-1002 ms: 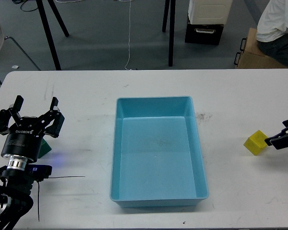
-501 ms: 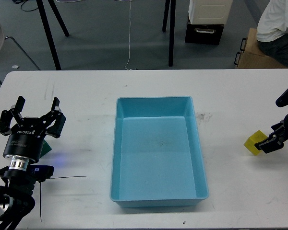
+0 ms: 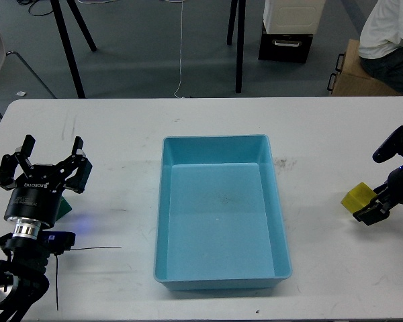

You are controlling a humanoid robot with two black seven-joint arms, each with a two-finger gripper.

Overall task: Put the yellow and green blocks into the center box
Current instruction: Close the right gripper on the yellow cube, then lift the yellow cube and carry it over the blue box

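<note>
Beside the yellow block (image 3: 359, 199), right gripper (image 3: 378, 182) hangs spread.

Only one readable text: white letters on the black body of my left gripper (image 3: 47, 161), just below the fingers, reading "ROBOTIQ", seen upside down from my head view. The print is small and the first letter is hard to make out. I can read nothing on the blue box (image 3: 221, 272), on the yellow block (image 3: 358, 196), on the table (image 3: 121, 134), or on the white bin (image 3: 292, 17) in the background. My right gripper (image 3: 383, 181) shows no lettering I can read.
</note>
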